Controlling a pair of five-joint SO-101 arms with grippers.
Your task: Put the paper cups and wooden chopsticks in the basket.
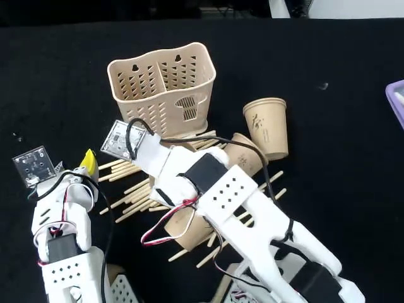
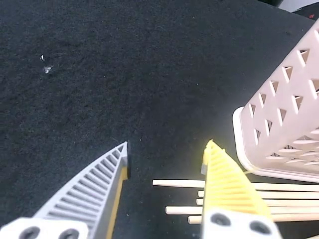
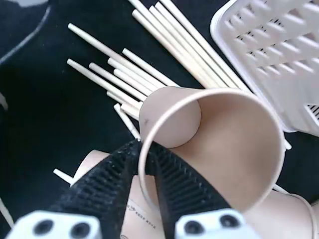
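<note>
The beige slotted basket (image 1: pixel 161 88) stands upright at the back of the black table. Wooden chopsticks (image 1: pixel 129 189) lie scattered in front of it. My right gripper (image 3: pixel 144 147) is shut on the rim of a paper cup (image 3: pixel 224 144), which is held on its side above the chopsticks (image 3: pixel 114 69), close to the basket (image 3: pixel 279 55). One cup (image 1: pixel 268 126) stands upright right of the basket, another cup (image 1: pixel 243 154) lies beside it, and a third (image 1: pixel 189 230) lies under my right arm. My left gripper (image 2: pixel 167 149) hangs open and empty by the chopstick ends (image 2: pixel 179 183).
A purple tray (image 1: pixel 396 101) pokes in at the right edge. My right arm (image 1: pixel 240 202) stretches diagonally over the pile and hides part of it. The basket wall (image 2: pixel 284 124) is near my left gripper. Bare black cloth spreads left of the basket.
</note>
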